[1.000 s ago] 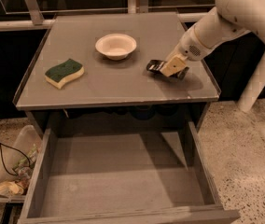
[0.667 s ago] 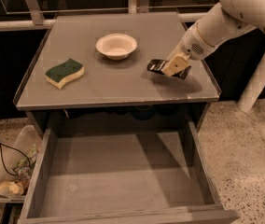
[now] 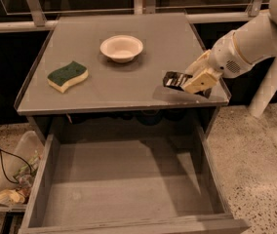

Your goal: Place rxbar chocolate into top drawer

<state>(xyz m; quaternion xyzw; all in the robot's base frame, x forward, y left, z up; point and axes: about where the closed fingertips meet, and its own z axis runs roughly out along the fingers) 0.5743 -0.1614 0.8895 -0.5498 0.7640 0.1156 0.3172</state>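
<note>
**Gripper** (image 3: 191,81): mine, at the right front corner of the table (image 3: 128,91), just inside its front edge. Closed on the middle of the rxbar chocolate (image 3: 173,79); the bar sticks out on both sides, clear of my fingers.

**Rxbar chocolate:** black wrapper, pale lettering. A shadow lies on the table below and in front of it, so I judge it lifted off the surface, not resting.

**Change, past second:** gripper and bar have shifted together toward the front edge and a little to the right. I read this as pick done, carry begun.

**Arm** (image 3: 248,45): white, coming in from the right.

**Top drawer** (image 3: 128,184): pulled fully out below the table, grey, nothing lying in it. Next I judge the bar must clear the front lip, then descend.

**Bowl** (image 3: 121,48): pale, rear centre, well apart.

**Sponge** (image 3: 68,75): green and yellow, left side, untouched.
</note>
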